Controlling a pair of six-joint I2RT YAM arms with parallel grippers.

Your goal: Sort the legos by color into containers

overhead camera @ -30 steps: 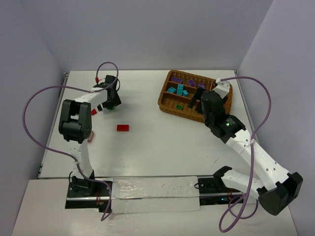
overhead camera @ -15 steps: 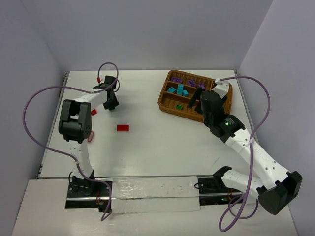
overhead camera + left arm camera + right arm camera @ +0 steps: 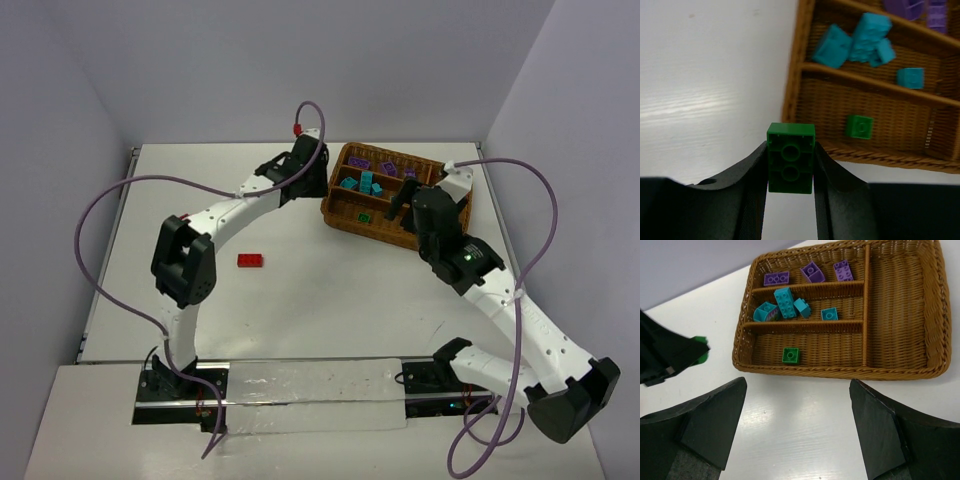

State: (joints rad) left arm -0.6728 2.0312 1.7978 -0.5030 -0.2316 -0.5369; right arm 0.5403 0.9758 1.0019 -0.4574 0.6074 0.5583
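The left gripper pinches a green lego between its fingers, the wicker tray lies just ahead of it, and the right gripper stands wide open before that tray.

The desk is white and matte, wider than it is deep, and fills the middle of the top view. In the left wrist view its surface shows a faint streaked sheen, like brushed grain. A thin grey trim runs along its left edge up to the far left corner. Three plain walls in pale lilac-grey close it in. The back wall stands along the far edge. The left wall and the right wall slant in at the sides. At the near edge lies a lighter board. Across it, side to side, runs a glossy translucent strip with crinkled highlights.
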